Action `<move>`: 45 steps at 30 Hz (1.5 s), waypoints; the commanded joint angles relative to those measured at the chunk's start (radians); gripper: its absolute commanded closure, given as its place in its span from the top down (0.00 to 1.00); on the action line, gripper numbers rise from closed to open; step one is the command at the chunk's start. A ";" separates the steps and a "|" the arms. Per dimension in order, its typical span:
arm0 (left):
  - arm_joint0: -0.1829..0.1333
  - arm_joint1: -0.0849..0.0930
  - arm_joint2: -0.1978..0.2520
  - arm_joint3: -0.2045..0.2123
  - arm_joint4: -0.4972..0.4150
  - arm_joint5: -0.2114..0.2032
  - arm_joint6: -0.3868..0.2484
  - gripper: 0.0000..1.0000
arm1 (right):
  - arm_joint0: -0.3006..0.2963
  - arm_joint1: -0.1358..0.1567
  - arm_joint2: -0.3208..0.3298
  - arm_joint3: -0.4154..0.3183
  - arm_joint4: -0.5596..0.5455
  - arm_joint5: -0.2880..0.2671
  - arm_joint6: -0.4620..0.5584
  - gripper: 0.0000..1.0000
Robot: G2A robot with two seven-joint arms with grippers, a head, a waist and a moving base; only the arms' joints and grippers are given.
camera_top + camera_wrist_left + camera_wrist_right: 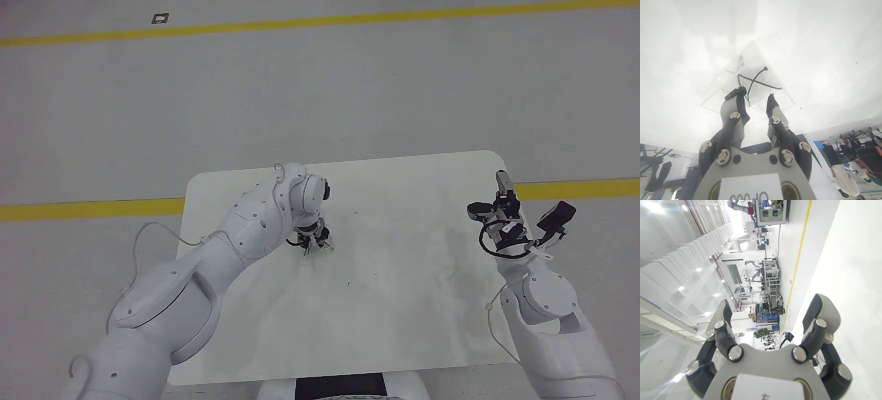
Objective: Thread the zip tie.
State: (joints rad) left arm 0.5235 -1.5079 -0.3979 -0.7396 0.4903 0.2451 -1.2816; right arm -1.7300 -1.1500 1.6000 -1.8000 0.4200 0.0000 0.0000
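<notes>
Two black zip ties (761,81) lie crossed on a clear square sheet (770,56) on the white table (400,300). A faint reflection of the ties shows farther along the sheet. My left gripper (755,94) hovers just above the crossed ties, open, its black-taped fingertips (771,100) on either side of a thin tie tail without pinching it. In the top view the left gripper (312,238) points down near the table's middle left. My right gripper (770,300) is open and holds nothing; it sits raised at the table's right edge (492,196), facing away from the table.
The white table top spreads bare between the two arms. Its right edge lies beside the right arm, and grey floor with a yellow line (300,22) lies beyond the far edge.
</notes>
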 commanded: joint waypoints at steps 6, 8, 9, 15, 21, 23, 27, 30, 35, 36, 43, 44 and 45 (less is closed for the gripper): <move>-0.004 -0.019 0.024 0.034 0.013 -0.026 0.027 0.24 | 0.000 0.000 0.000 0.000 0.000 0.000 0.000 1.00; -0.004 -0.024 0.031 0.042 0.019 -0.032 0.037 0.24 | 0.000 0.000 0.000 0.000 0.000 0.000 0.000 1.00; -0.004 -0.026 0.032 0.045 0.019 -0.034 0.042 0.23 | 0.000 0.000 0.000 0.000 0.000 0.000 0.000 1.00; -0.006 -0.038 0.039 0.071 0.015 -0.044 0.062 0.21 | 0.000 0.000 0.000 0.000 0.000 0.000 0.000 1.00; -0.009 -0.052 0.049 0.098 0.015 -0.054 0.070 0.17 | 0.000 0.000 0.000 0.000 0.000 0.000 0.000 1.00; -0.010 -0.056 0.051 0.106 0.012 -0.057 0.071 0.14 | 0.000 0.000 0.000 0.000 0.000 0.000 0.000 1.00; -0.014 -0.065 0.056 0.123 0.011 -0.061 0.074 0.00 | 0.000 0.000 0.000 0.000 0.000 0.000 0.000 1.00; -0.018 -0.070 0.058 0.137 0.010 -0.065 0.075 0.00 | 0.000 0.000 0.000 0.000 0.000 0.000 0.000 1.00; -0.037 -0.077 0.059 0.147 0.013 -0.056 0.065 0.00 | 0.000 0.000 0.000 0.000 0.000 0.000 0.000 1.00; -0.041 -0.077 0.059 0.145 0.014 -0.052 0.061 0.00 | 0.000 0.000 0.000 0.000 0.000 0.000 0.000 1.00; -0.073 -0.065 0.048 0.098 0.026 -0.022 0.014 0.00 | 0.000 0.000 0.000 0.000 0.000 0.000 0.000 1.00; -0.075 -0.062 0.045 0.090 0.027 -0.020 0.008 0.00 | 0.000 0.000 0.000 0.000 0.000 0.000 0.000 1.00; -0.076 -0.058 0.043 0.080 0.028 -0.017 -0.001 0.00 | 0.000 0.000 0.000 0.000 0.000 0.000 0.000 1.00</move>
State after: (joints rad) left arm 0.4485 -1.5695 -0.3529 -0.6509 0.5172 0.2253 -1.2753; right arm -1.7300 -1.1500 1.6000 -1.8000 0.4200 0.0000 0.0000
